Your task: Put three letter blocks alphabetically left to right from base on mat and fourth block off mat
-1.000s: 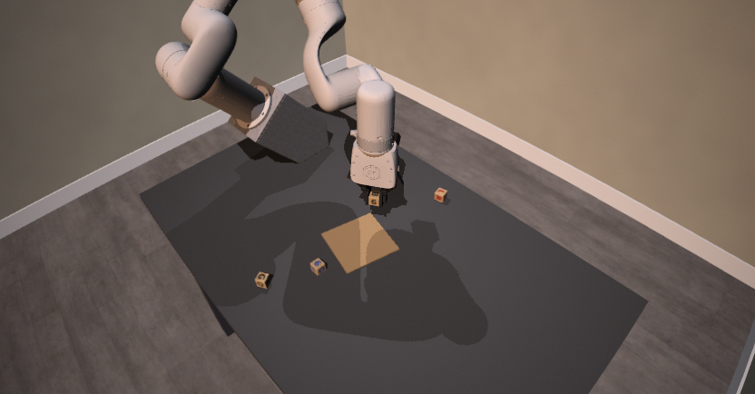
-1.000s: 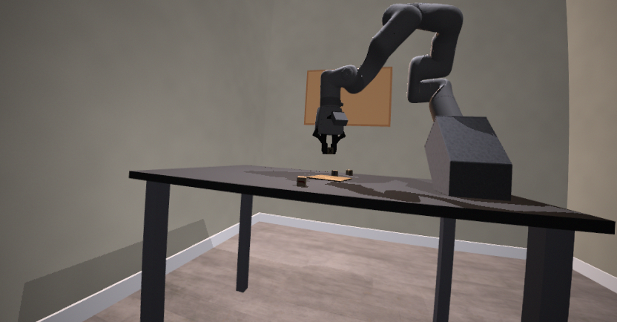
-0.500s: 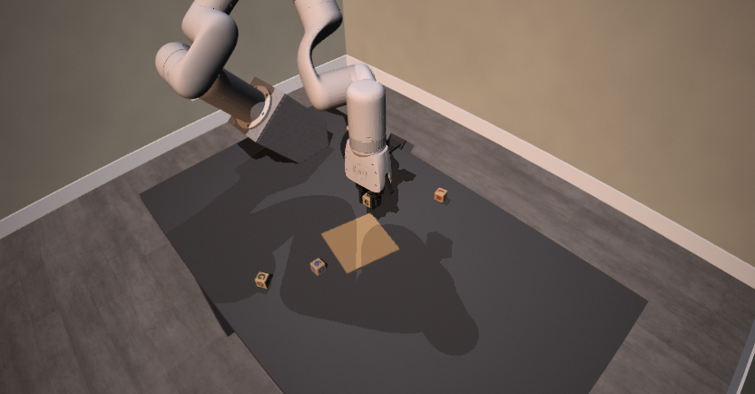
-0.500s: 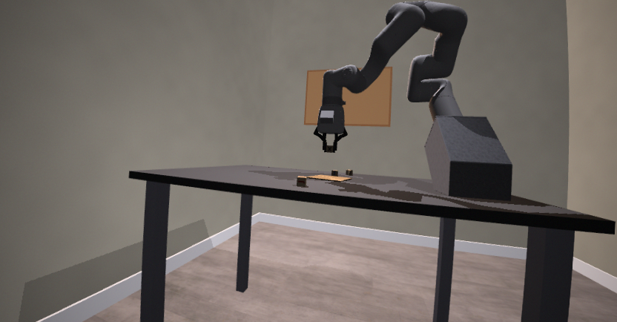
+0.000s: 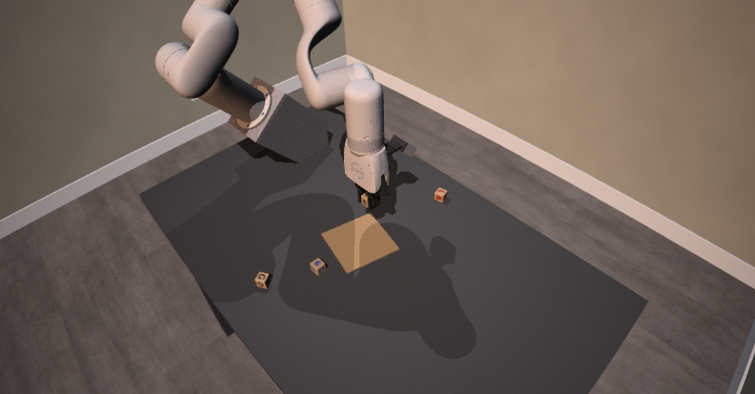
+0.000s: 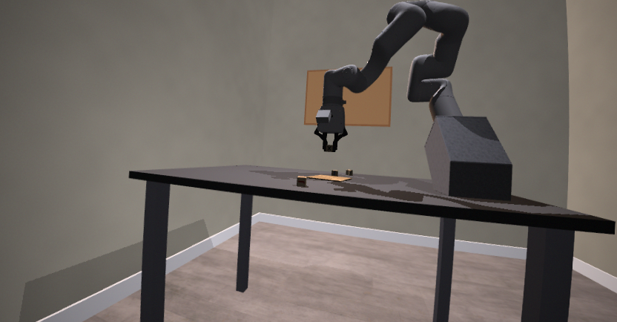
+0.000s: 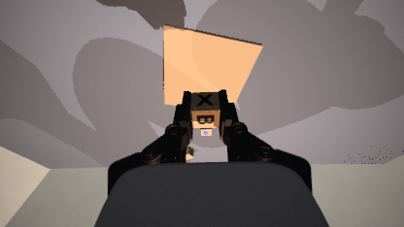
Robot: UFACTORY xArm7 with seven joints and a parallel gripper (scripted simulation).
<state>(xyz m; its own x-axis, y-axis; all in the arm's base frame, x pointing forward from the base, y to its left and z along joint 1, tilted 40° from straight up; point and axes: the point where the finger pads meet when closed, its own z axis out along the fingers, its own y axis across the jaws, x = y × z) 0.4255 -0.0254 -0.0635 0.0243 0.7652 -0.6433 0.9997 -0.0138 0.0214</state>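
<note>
My gripper (image 5: 367,200) (image 6: 329,148) (image 7: 205,101) is shut on a wooden block (image 5: 365,200) (image 6: 330,148) (image 7: 205,101), high above the table beside the mat's edge. The block's top face shows B; a side shows X. The tan mat (image 5: 338,243) (image 6: 319,177) (image 7: 194,63) lies flat and bears no block. A block with a red, L-like mark on top (image 5: 440,195) (image 6: 301,181) lies off the mat. A block with a blue 6 on top (image 5: 318,266) (image 7: 206,132) lies near the mat. The G block (image 5: 261,280) lies farther out, partly hidden in the wrist view.
The dark table (image 5: 527,286) (image 6: 207,179) bears everything. The robot's angular base (image 5: 295,127) (image 6: 478,177) stands on it. Arm shadows cross the table and mat. The 6 block lies between the G block and the mat; the red-marked block is on the opposite side.
</note>
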